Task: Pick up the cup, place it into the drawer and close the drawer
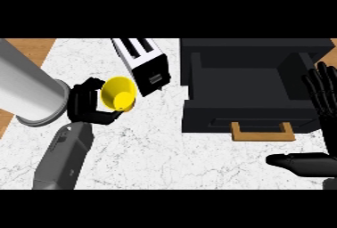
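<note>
A: Head view, entry one. Left hand (pixel 85 104) has its fingers and thumb curled round the small yellow cone-shaped cup (pixel 119 93), which stands on the white marbled counter (pixel 164 151), just beside the white slotted toaster (pixel 143 64).

B: Progress?

A: Judged from this: pick-up does not look done yet, the cup being between the fingers and apparently still on the counter, though the steep view does not make this certain. Placing and closing are both left. The black drawer (pixel 253 89) with the tan wooden handle (pixel 262 132) stands pulled open, well apart from the cup, to the right.

B: Orientation of the cup?

A: Upright. The open mouth faces up toward the camera and a little to the upper left; the narrow base points down and right. Long axis runs steeply, near the line of sight, so the cup looks foreshortened.

B: Right hand?

A: Right hand (pixel 322 95) at the right edge, fingers straight and up, thumb out, resting, holding nothing.
</note>
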Motion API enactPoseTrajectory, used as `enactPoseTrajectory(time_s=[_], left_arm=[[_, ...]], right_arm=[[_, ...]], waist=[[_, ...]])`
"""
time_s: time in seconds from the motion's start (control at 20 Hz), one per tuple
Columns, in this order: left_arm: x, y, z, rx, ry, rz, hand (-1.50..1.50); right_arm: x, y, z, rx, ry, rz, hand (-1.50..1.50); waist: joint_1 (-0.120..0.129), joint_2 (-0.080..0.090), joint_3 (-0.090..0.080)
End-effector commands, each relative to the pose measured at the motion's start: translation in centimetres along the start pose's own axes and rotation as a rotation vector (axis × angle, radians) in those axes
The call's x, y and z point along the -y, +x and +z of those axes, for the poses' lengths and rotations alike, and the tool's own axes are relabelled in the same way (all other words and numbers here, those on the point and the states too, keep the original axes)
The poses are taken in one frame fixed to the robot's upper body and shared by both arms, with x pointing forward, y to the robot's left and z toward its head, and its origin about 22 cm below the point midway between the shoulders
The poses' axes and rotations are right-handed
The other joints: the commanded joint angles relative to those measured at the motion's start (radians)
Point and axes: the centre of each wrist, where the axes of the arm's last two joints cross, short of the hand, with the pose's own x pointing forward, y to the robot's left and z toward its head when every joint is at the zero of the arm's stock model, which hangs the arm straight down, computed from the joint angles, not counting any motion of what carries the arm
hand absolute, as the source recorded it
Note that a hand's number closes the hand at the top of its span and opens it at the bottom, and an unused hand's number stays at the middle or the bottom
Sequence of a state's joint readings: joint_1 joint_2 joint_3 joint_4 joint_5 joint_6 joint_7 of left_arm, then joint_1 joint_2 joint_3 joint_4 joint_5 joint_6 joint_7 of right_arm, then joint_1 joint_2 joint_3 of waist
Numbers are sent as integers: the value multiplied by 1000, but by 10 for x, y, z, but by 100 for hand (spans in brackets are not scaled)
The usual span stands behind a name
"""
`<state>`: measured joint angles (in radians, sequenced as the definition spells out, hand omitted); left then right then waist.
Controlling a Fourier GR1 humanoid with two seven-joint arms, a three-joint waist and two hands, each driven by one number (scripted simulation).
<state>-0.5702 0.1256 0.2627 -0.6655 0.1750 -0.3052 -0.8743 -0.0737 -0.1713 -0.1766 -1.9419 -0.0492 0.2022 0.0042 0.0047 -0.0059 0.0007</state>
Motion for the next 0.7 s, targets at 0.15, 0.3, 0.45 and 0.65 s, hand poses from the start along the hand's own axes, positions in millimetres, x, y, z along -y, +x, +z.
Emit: enactPoseTrajectory(time_s=[0.15,0.3,0.45,0.65], left_arm=[[83,34,-61,70,-131,-7,150],[105,56,-94,60,-163,-15,150],[136,77,-111,60,-189,-47,150],[178,88,-131,31,-213,-82,150]], right_arm=[[0,-2,3,-23,-18,11,-150],[16,-12,8,-17,-6,12,-150],[-6,3,22,-16,-19,-13,-150],[3,-4,6,-4,-4,-8,-150]], waist=[[8,-4,1],[-2,1,0],[-8,-2,0],[-15,4,0]])
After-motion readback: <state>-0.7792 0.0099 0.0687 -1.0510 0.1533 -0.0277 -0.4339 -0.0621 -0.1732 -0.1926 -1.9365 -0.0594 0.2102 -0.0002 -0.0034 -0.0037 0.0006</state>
